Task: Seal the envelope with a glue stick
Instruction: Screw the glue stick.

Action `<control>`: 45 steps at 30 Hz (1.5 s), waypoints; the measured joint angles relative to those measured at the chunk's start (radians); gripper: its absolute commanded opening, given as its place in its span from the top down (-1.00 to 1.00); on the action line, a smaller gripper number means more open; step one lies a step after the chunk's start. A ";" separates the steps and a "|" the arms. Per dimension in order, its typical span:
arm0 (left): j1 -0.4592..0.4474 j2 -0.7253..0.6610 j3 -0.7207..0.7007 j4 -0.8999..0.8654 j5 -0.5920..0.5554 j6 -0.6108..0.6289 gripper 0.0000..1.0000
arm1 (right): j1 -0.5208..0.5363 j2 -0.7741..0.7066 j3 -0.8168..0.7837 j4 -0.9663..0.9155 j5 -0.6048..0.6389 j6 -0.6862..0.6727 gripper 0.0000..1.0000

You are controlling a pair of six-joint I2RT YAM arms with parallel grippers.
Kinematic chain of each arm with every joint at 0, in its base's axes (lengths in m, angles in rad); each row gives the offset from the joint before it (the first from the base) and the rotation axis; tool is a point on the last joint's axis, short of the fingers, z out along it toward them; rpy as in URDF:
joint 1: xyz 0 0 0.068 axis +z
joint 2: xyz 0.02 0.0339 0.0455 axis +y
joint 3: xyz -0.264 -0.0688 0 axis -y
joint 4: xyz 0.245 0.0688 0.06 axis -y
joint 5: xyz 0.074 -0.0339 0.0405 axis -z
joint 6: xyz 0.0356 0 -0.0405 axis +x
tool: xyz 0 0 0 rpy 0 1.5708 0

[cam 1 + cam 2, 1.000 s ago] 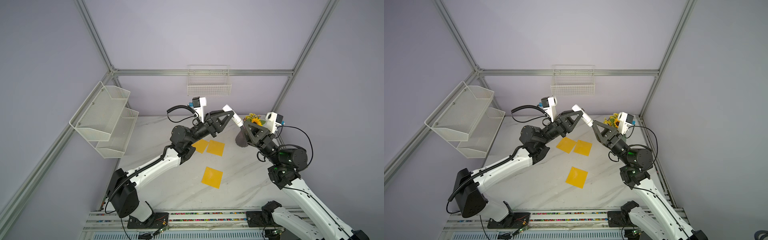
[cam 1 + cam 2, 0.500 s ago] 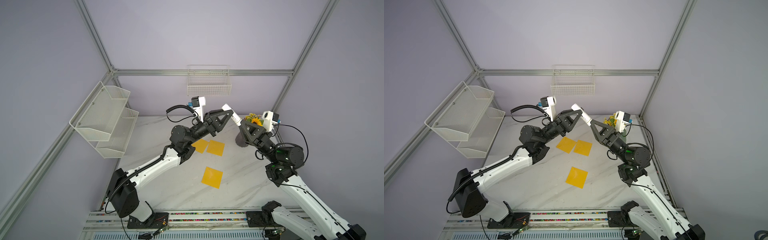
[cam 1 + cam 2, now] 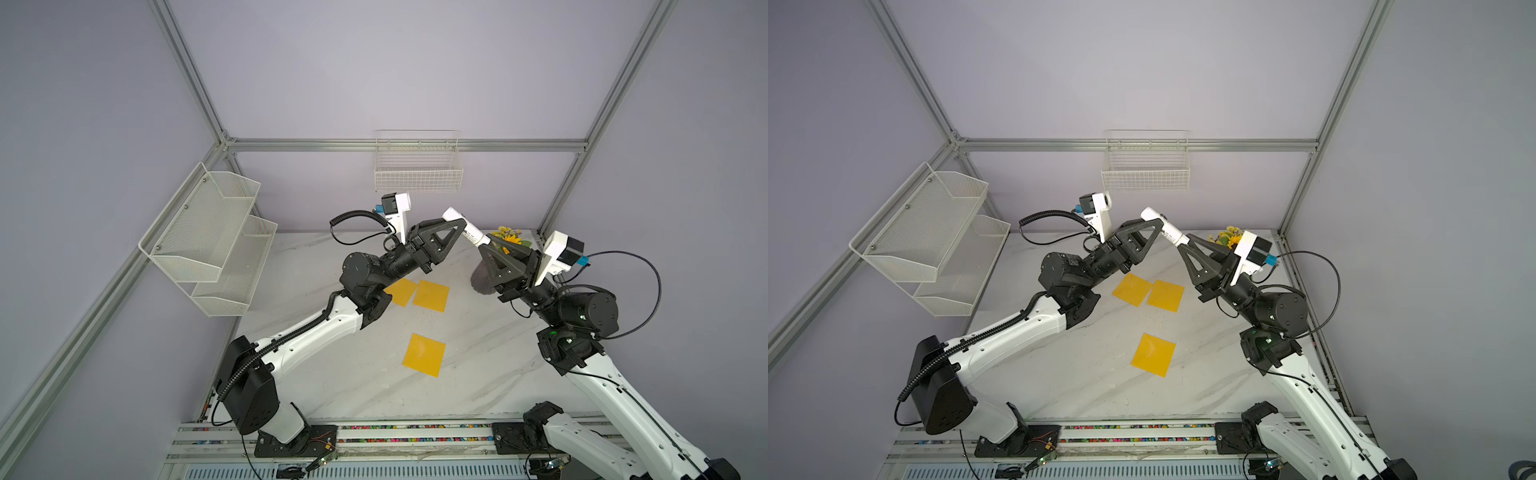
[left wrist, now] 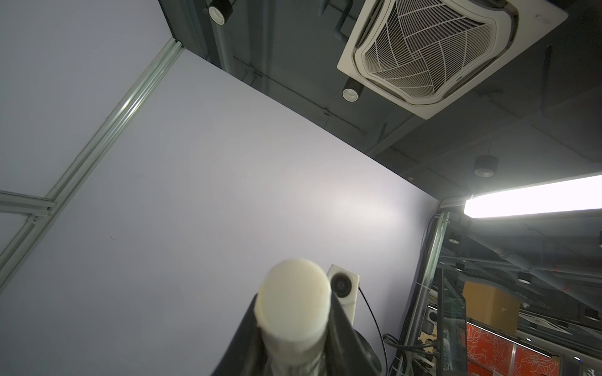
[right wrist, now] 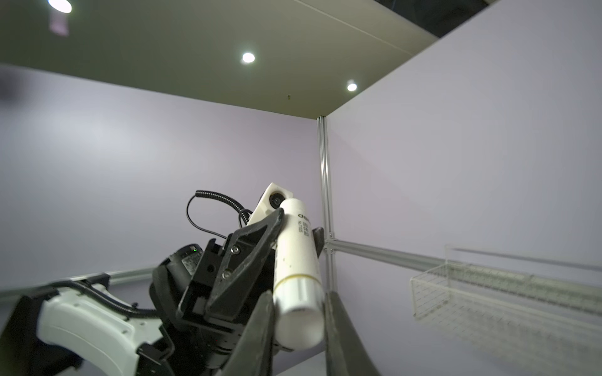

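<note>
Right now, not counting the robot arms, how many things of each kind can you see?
yellow squares: 3
glue stick: 1
white wall baskets: 2
flower bunch: 1
Total: 7

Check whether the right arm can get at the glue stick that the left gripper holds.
Probably yes: the right gripper is shut on one end of the glue stick while the left gripper grips the other. Nothing stands between.
</note>
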 measured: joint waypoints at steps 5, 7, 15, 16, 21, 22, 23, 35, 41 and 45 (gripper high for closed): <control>-0.001 0.002 0.000 0.021 0.022 -0.003 1.00 | -0.007 0.017 -0.026 0.098 -0.063 -0.411 0.49; -0.001 0.002 0.000 0.027 0.030 -0.003 1.00 | -0.008 0.011 -0.023 0.086 -0.072 -0.492 0.28; 0.008 0.008 0.000 -0.010 0.023 -0.002 1.00 | 0.000 -0.052 0.024 -0.024 0.023 -0.302 0.00; 0.008 0.008 0.000 -0.013 0.022 -0.002 1.00 | 0.000 -0.063 0.029 -0.038 0.043 -0.228 0.02; 0.008 0.008 0.000 -0.022 0.018 0.000 1.00 | 0.000 -0.076 0.059 -0.130 0.127 0.275 -0.04; 0.008 0.008 0.000 -0.022 0.018 0.001 1.00 | 0.000 -0.070 0.069 -0.163 0.139 0.395 -0.04; 0.008 0.008 0.000 -0.022 0.016 0.000 1.00 | 0.000 -0.064 0.075 -0.188 0.145 0.500 -0.04; 0.018 0.008 0.000 -0.027 0.011 0.003 1.00 | 0.000 0.006 0.014 -0.141 0.084 1.192 0.17; 0.018 0.008 0.000 -0.023 0.008 0.002 1.00 | 0.000 0.013 0.008 -0.101 0.060 1.269 0.19; 0.018 0.008 0.000 -0.024 0.004 0.001 1.00 | 0.000 0.037 0.008 -0.055 0.045 1.308 0.25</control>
